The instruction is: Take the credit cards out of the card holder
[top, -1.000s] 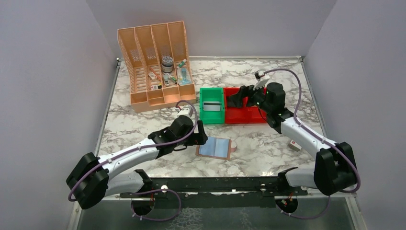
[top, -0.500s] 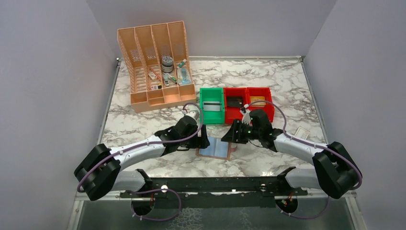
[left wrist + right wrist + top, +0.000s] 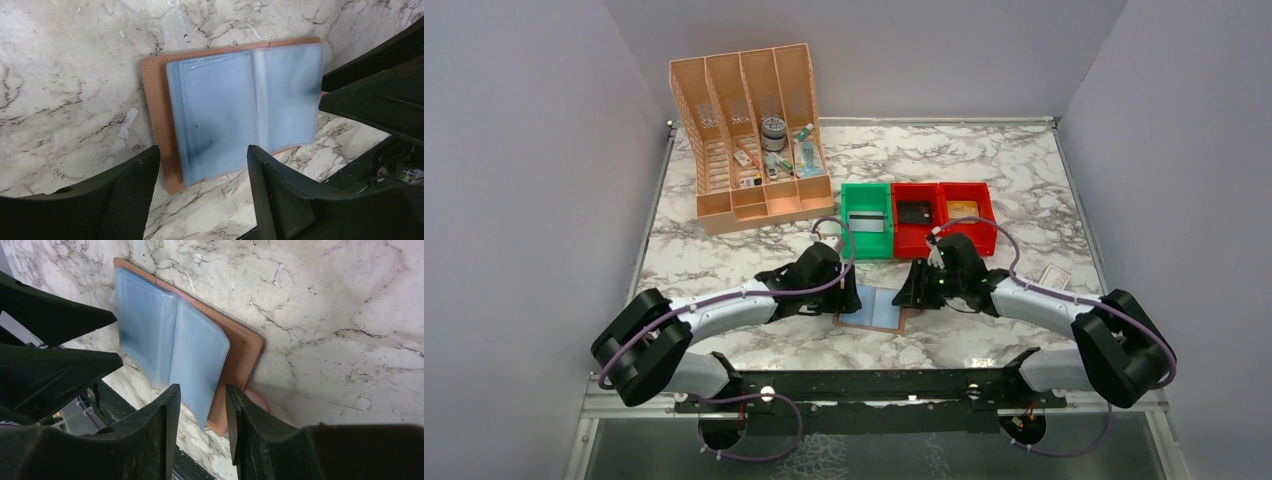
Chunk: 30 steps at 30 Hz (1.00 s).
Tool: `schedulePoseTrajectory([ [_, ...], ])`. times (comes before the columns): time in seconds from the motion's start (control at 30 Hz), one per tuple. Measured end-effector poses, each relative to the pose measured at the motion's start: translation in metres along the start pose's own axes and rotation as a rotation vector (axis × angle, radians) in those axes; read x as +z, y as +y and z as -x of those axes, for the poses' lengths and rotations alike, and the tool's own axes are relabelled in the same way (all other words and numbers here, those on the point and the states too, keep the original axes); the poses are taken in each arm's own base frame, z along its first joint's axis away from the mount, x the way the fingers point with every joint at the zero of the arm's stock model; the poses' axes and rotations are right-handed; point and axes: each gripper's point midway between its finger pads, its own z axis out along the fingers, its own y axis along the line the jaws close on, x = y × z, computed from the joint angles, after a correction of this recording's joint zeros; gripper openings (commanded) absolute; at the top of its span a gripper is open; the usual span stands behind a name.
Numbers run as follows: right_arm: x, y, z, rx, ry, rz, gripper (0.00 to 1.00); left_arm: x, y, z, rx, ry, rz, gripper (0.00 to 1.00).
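The card holder (image 3: 879,308) lies open on the marble, brown cover down and blue-grey pockets (image 3: 240,110) up. My left gripper (image 3: 849,296) stands open at its left edge, its fingers straddling the near corner (image 3: 203,150). At the right edge my right gripper (image 3: 912,292) is low, its jaws narrowed with a gap left. The corner of the pockets and cover (image 3: 201,390) sits between its fingers, and the snap tab (image 3: 257,397) is beside one finger. No card shows in the pockets. A grey credit card (image 3: 867,222) lies in the green bin and a dark one (image 3: 914,212) in the red bin.
A second red bin (image 3: 980,208) holds a yellowish card. An orange file rack (image 3: 749,130) with small items stands at the back left. A flat whitish item (image 3: 1054,275) lies just behind the right forearm. The two grippers' fingers are close together over the holder.
My right arm has swung from the red bin down to the holder's right edge, narrowing its jaws. My left gripper has crept closer to the left edge and closed a little.
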Motion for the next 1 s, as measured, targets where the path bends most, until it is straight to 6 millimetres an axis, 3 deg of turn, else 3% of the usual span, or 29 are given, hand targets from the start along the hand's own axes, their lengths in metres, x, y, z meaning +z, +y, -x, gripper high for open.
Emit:
schedulePoseTrajectory([
  [0.2, 0.011, -0.001, -0.005, 0.019, 0.035, 0.017, 0.26, 0.007, 0.000, -0.005, 0.003, 0.025, -0.004, 0.56],
  [0.3, 0.016, 0.000, -0.005, 0.031, 0.042, 0.029, 0.10, 0.010, -0.001, -0.004, 0.003, 0.028, -0.011, 0.44],
  [0.4, 0.019, 0.002, -0.005, 0.039, 0.051, 0.049, 0.01, 0.014, -0.002, -0.005, 0.004, 0.031, -0.017, 0.36],
  [0.6, 0.023, 0.023, -0.005, 0.045, 0.065, 0.177, 0.01, 0.016, -0.005, -0.005, 0.002, 0.037, -0.036, 0.22],
  [1.0, 0.030, 0.032, 0.007, -0.021, 0.095, 0.177, 0.01, 0.020, -0.019, -0.006, 0.021, 0.055, -0.083, 0.00],
])
